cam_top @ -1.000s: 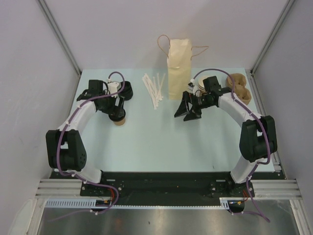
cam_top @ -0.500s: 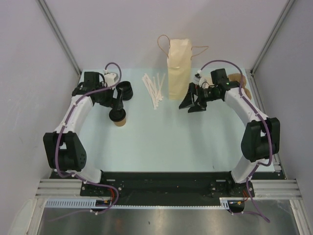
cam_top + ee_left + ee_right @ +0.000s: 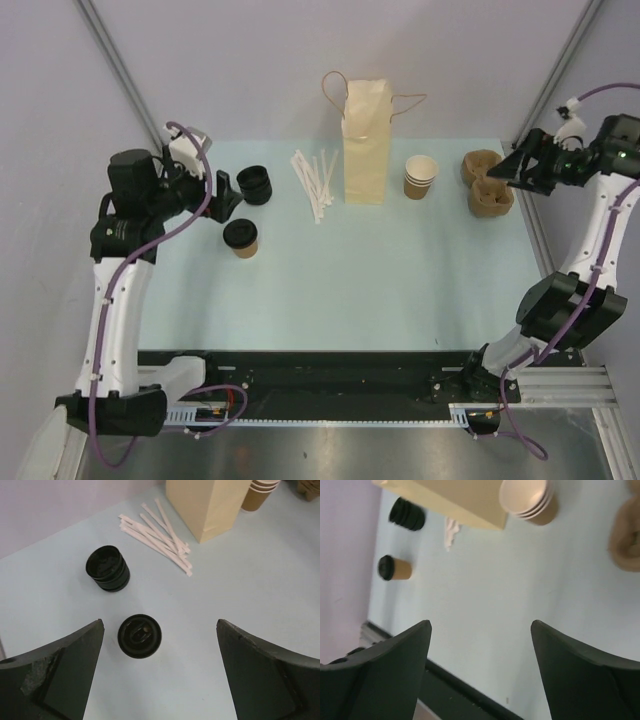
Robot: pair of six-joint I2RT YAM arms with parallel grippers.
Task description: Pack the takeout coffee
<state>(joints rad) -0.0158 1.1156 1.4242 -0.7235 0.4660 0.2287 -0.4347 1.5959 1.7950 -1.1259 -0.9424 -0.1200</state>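
The takeout coffee (image 3: 241,238) stands left of centre on the tabletop (image 3: 350,290). The left hand (image 3: 228,194) beside it and the right hand (image 3: 512,170) at far right both gape wide, empty.

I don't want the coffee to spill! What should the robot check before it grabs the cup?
1. The takeout coffee upright on the table: ok.
2. Its black lid on: ok.
3. The left tool open and empty: ok.
4. The paper bag standing: ok.
5. The bag's mouth open: cannot tell.
6. The right tool clear of the bag: ok.
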